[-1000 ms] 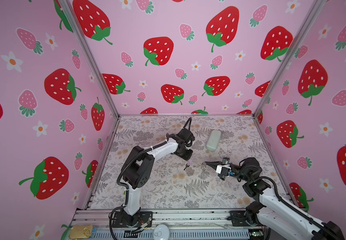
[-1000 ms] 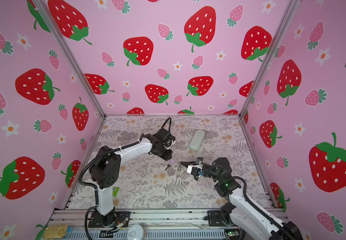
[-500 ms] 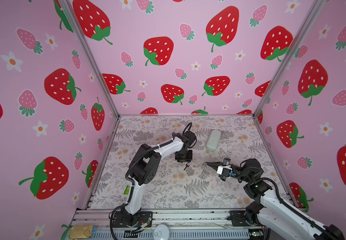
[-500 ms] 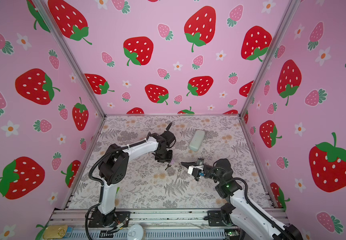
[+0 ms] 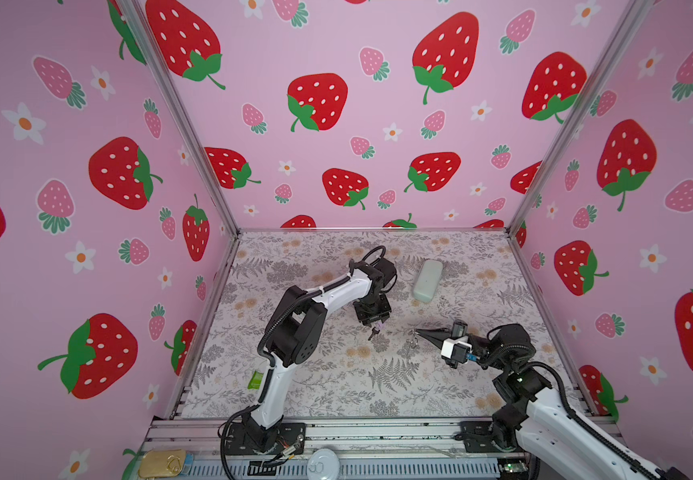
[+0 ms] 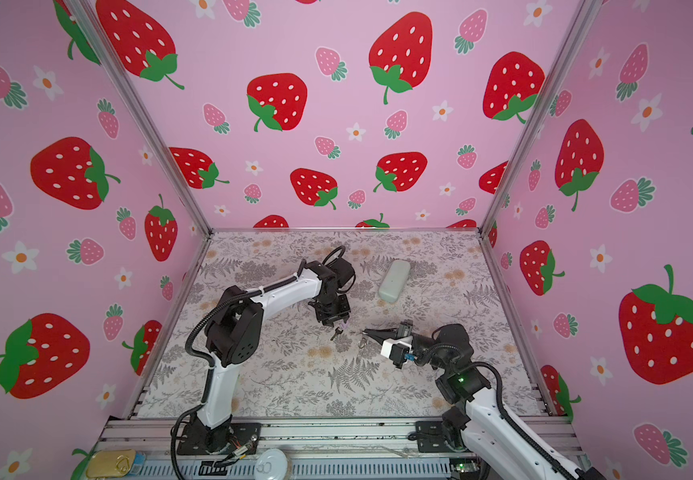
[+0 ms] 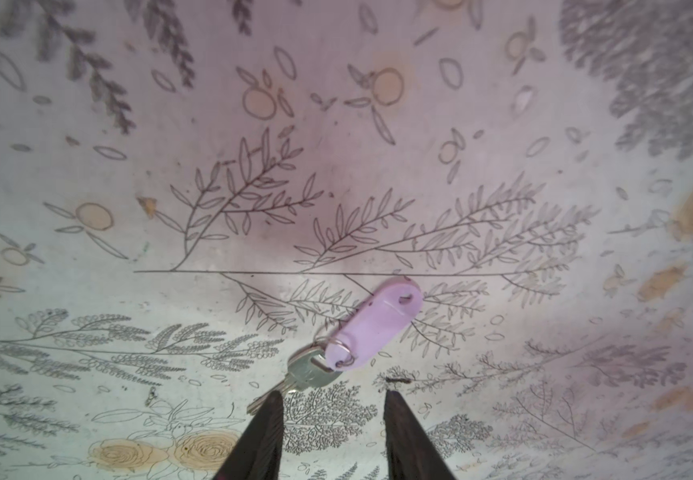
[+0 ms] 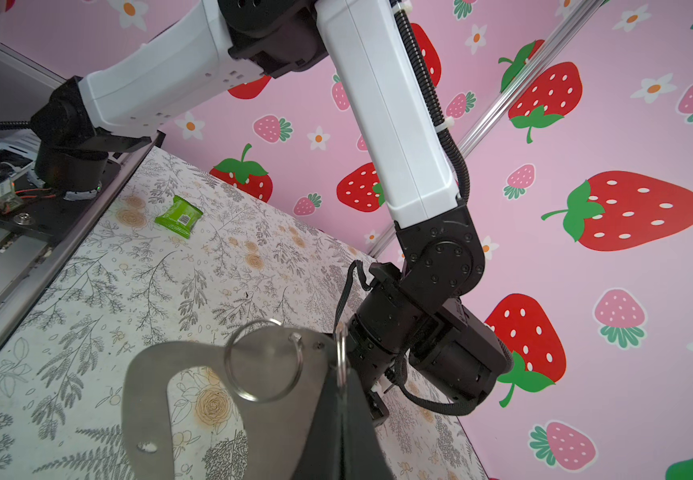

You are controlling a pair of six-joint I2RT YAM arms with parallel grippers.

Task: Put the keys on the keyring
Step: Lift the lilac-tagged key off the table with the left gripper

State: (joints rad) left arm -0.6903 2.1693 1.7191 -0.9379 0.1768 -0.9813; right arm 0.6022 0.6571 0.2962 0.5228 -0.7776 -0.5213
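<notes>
Left pincer (image 7: 332,401) downward, jaws apart; right pincer (image 5: 419,331) level, jaws pressed together, tip toward its partner.

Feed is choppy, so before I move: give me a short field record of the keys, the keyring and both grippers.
keys: small silver key on lilac plastic tag, flat on the floral mat
keyring: flat grey metal hooked plate with silvery split rings, not yet joined to keys
left gripper: open, tips beside the key blade, nothing gripped
right gripper: shut on a split ring of the keyring
</notes>
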